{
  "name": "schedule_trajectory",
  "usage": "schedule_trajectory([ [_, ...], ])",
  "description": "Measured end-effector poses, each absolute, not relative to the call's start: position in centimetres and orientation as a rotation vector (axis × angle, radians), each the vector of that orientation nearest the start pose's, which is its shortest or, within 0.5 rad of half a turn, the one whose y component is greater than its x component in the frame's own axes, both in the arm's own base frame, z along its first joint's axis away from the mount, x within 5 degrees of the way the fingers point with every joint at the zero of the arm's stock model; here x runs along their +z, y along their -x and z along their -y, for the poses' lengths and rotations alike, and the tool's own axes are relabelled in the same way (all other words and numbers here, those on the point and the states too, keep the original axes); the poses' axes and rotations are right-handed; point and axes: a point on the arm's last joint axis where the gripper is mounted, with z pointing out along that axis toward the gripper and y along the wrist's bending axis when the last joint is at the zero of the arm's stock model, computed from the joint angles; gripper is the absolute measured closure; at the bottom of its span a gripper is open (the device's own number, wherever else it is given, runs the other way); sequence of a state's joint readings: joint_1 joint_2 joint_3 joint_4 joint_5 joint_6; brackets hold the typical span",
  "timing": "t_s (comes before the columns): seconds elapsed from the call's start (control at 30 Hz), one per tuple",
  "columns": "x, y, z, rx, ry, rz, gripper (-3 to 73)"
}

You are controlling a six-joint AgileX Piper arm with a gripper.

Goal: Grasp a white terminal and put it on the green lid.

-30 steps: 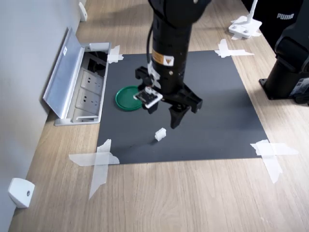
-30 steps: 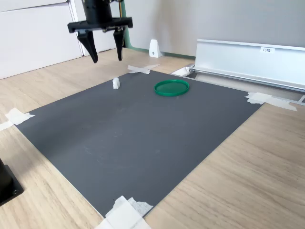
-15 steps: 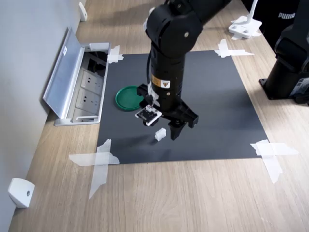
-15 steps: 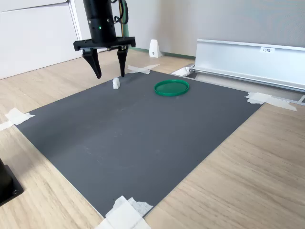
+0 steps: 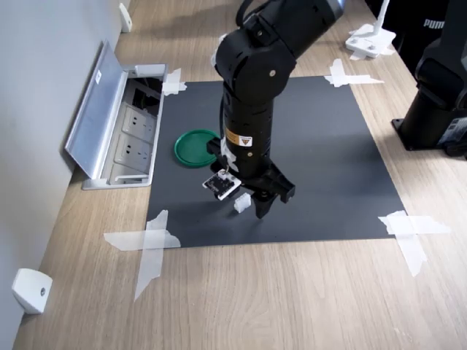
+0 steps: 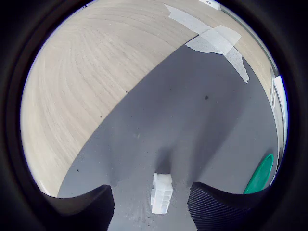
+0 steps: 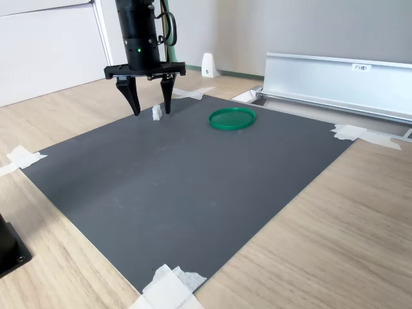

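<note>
Seen in the first exterior view, a small white wedge (image 5: pixel 31 289) sat on the wooden table (image 5: pixel 292 306) at the far left, and beyond it an open metal socket box (image 5: pixel 120 124) showed its outlets beside the wall. Crossed strips of white tape (image 5: pixel 149 244) pinned the near-left corner of a dark grey mat (image 5: pixel 328 146) to the table. On the mat, toward the first exterior view's left, lay the green lid (image 5: pixel 193 148), a flat round disc, with nothing on it. A little nearer the front edge of the mat, the white terminal (image 5: pixel 242 202) rested on the mat, well apart from the lid. The black arm (image 5: pixel 252 95) stood upright over it, and its gripper (image 5: pixel 248 205) hung with its jaws spread apart, one finger on either side of the terminal and the tips low, close to the mat. In the wrist view the terminal (image 6: pixel 161 192) sat between the two dark fingers (image 6: pixel 214 209) with a gap on each side, neither one touching it, and the lid's edge (image 6: pixel 260 174) showed off to one side. In the second exterior view the gripper (image 7: pixel 150 111) straddled the terminal (image 7: pixel 156 113) in the same way. At the first exterior view's right, more tape (image 5: pixel 408 233) held the mat's near-right corner, and a black base (image 5: pixel 438 109) stood at the table's edge.
</note>
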State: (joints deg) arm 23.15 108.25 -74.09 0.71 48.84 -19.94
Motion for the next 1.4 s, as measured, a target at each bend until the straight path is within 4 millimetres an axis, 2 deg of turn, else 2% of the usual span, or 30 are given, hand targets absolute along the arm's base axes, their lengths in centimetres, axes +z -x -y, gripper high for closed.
schedule_trajectory([
  [0.17,19.1,-34.6,-14.8,0.011,1.053,-2.723,5.6],
  [0.43,19.2,-35.0,-13.6,-0.059,1.051,-2.736,5.6],
  [0.8,19.2,-34.6,-14.6,0.021,1.076,-2.731,5.7],
  [1.13,18.0,-34.7,-14.6,0.005,1.098,-2.759,6.1],
  [1.27,18.0,-34.7,-14.6,0.006,1.094,-2.762,10.2],
  [1.4,18.0,-34.8,-14.7,0.006,1.089,-2.762,24.9],
])
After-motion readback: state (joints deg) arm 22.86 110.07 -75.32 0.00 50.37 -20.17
